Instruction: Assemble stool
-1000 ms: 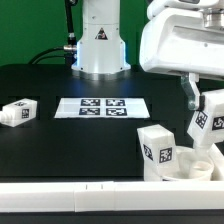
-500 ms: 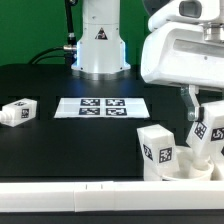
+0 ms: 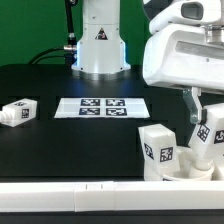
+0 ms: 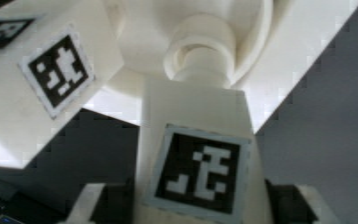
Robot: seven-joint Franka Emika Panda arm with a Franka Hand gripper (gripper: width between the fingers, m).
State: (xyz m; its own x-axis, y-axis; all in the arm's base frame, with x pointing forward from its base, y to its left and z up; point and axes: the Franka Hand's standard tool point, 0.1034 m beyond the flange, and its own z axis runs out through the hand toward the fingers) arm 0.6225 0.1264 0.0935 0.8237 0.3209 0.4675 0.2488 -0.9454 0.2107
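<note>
**Gripper (image 3: 204, 118) clamped on a leg (image 4: 197, 150)**

The leg's far end is at the seat (image 3: 188, 171) directly beneath the gripper (touching or not, unclear). A second leg (image 3: 157, 146) stands just beside the gripper; a third leg (image 3: 17, 111) lies well away.

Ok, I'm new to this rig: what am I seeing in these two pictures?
The white machine is a robot arm with a two-finger gripper. One picture comes from a camera off the arm, the other from a camera on its wrist, looking along the fingers. The gripper is shut on a white stool leg, holding it over the round seat at the exterior view's right. A second leg stands on the seat; a third leg lies loose on the black table. The flat sheet of tags is the marker board; a long white rail runs along the near edge.
</note>
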